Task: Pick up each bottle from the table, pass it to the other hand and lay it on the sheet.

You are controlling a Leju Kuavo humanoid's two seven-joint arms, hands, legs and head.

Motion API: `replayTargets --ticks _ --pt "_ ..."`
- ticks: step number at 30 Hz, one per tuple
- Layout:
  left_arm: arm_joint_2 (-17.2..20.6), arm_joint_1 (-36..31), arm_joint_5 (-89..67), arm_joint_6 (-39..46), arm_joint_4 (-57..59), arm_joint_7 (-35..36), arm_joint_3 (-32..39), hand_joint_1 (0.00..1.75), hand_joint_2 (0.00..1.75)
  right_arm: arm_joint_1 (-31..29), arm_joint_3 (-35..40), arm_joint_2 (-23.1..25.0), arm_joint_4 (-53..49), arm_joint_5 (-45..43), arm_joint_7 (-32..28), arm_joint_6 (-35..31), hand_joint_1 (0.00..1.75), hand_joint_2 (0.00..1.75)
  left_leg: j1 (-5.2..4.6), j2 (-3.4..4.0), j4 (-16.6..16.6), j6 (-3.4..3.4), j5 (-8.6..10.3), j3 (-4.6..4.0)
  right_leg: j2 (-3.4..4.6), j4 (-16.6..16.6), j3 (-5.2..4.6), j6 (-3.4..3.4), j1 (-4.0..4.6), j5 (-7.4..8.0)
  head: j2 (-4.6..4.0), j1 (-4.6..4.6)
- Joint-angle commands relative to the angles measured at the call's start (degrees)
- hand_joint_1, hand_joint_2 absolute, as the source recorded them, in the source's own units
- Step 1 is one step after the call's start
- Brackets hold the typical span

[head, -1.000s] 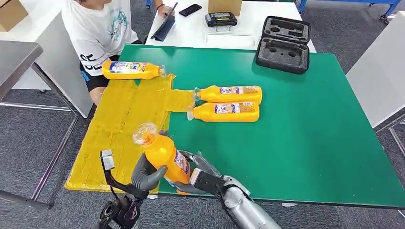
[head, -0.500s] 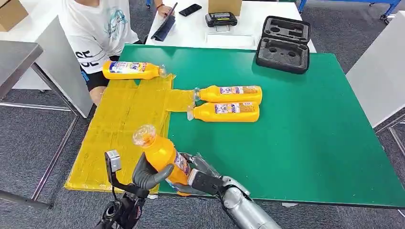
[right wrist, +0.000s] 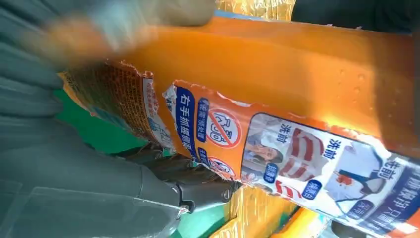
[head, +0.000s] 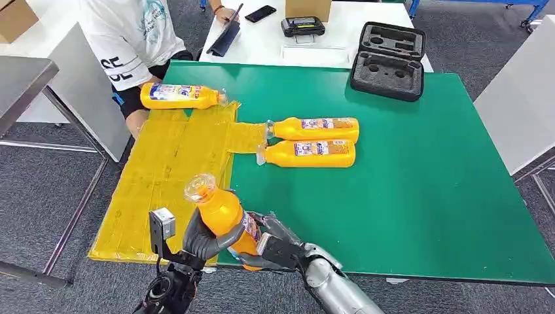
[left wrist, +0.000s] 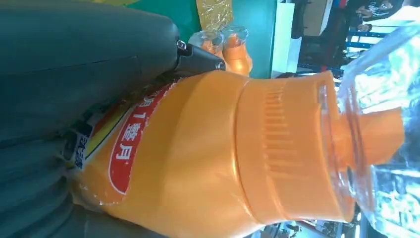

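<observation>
On the green table [head: 419, 183] lie three bottles [head: 313, 140], one on the yellow sheet [head: 173, 163].

Black foam-lined case [head: 389, 60] on the green table [head: 425, 183] (far edge), seated person [head: 134, 39] beyond.

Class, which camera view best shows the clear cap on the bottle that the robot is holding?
The left wrist view: the clear cap appears large and close over the orange neck. The head view shows it small, atop the held bottle gripped by the left hand and right hand. The right wrist view shows the bottle's label.
</observation>
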Motion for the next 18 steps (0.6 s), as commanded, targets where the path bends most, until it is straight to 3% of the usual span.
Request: replayTargets --ticks 1,4,5,6,9,10,18 --pt "-0.58 -2.22 -0.52 2.36 -0.34 -1.07 -0.10 1.75 1.75 -0.44 1.85 -0.83 2.95 0.95 1.05 0.31 1.75 1.75 0.05 -0.12 -0.04 -0.07 -0.08 0.26 -0.12 -0.05 0.31 -0.08 0.05 -0.12 0.00 0.02" --pt "-0.46 -2.14 1.02 1.85 -0.67 -0.94 0.72 1.75 1.75 -0.58 1.98 -0.82 3.16 1.26 1.27 0.29 1.71 1.75 0.06 -0.12 0.00 -0.08 -0.11 0.28 -0.12 -0.02 0.33 -0.09 0.07 -0.14 0.00 0.00" --pt "-0.31 -1.99 1.14 1.80 -0.77 -0.96 0.82 1.75 1.75 -0.62 1.93 -0.84 3.19 1.32 1.28 0.13 1.17 1.75 0.03 -0.10 -0.03 -0.06 -0.06 0.21 -0.10 -0.03 0.24 -0.07 0.04 -0.10 0.00 0.02" --pt "-0.16 -1.80 1.20 1.78 -0.95 -0.98 0.86 1.75 1.75 -0.69 1.82 -0.84 3.20 1.43 1.38 -0.23 0.00 1.75 0.04 -0.09 -0.02 -0.05 -0.04 0.13 -0.09 -0.03 0.17 -0.06 0.04 -0.06 0.00 0.00" --pt "0.13 -1.16 1.13 2.07 -2.39 -1.32 1.44 1.75 1.75 -0.27 -0.36 -0.65 1.43 0.30 1.69 -2.32 0.00 1.75 0.03 -0.08 -0.04 -0.05 -0.05 0.16 -0.08 -0.03 0.19 -0.07 0.04 -0.07 0.00 0.00" --pt "0.23 -1.17 1.01 2.21 -2.61 -1.45 1.56 1.75 1.75 -0.24 -0.70 -0.72 1.08 0.03 1.66 -2.43 0.00 0.00 0.04 -0.09 -0.01 -0.08 -0.11 0.29 -0.09 -0.01 0.32 -0.09 0.05 -0.14 0.00 0.00" --pt "2.47 0.08 -2.11 2.95 -5.96 -2.39 4.14 1.75 1.75 2.24 -6.58 -2.87 -7.61 -2.33 2.51 -4.01 0.00 0.00 0.01 -0.04 -0.04 -0.05 -0.03 0.10 -0.04 -0.03 0.12 -0.05 0.01 -0.04 0.00 0.02"
